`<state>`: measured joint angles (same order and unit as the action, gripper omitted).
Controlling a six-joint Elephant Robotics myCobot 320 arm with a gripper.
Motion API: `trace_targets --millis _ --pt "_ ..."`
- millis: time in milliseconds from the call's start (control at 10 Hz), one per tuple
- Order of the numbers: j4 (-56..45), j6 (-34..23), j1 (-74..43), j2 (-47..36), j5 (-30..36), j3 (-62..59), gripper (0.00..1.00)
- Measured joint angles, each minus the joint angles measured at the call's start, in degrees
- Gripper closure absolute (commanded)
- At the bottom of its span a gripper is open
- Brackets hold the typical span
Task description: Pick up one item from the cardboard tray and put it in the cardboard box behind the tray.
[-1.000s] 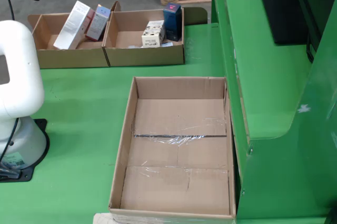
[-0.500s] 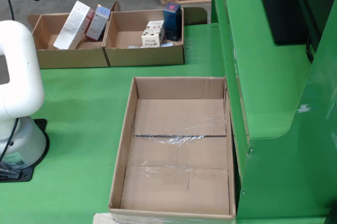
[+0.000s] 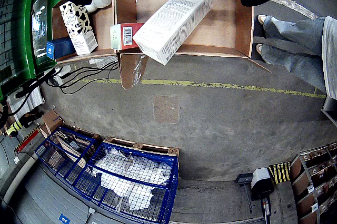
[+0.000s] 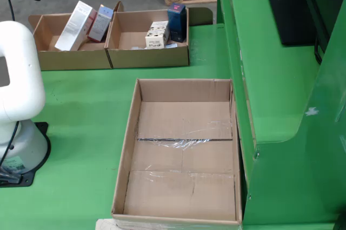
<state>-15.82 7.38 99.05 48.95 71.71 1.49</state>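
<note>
Green counter [image 4: 81,111], grey workshop floor beyond. The jaws hang spread and empty over the rear left cardboard box [image 4: 48,60] in the fixed view. The white carton [image 3: 174,21] lies apart below them, its long axis slanted across the gap between them (a red box [image 3: 129,36] sits just beside it). The cardboard tray [image 4: 184,187], well away from the jaws, shows nothing left to pick. Both frames show the jaw tips.

Three cardboard boxes [image 4: 181,154], four cartons [image 4: 74,25]
</note>
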Motion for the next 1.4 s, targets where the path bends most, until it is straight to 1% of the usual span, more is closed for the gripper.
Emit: trace_targets --millis 500,600,800,900,1100,1200,1300,1400 --pt "-0.2 0.0 -0.2 0.0 0.0 0.0 0.0" --pt "-2.1 -0.6 -1.4 -1.2 0.5 0.0 0.0" --pt "-7.5 -2.0 -5.7 -7.0 2.6 0.0 0.0" --pt "-9.9 -1.8 -7.5 -9.3 2.6 0.0 0.0" --pt "-15.5 -2.6 -9.6 -11.6 3.8 -0.2 0.0" --pt "-17.8 -2.5 -12.3 -14.9 3.9 -0.2 0.0" --pt "-21.0 -5.3 -15.5 -18.1 4.3 -0.3 0.0" --pt "-23.4 -6.6 -17.8 -20.4 4.8 -0.3 0.0"
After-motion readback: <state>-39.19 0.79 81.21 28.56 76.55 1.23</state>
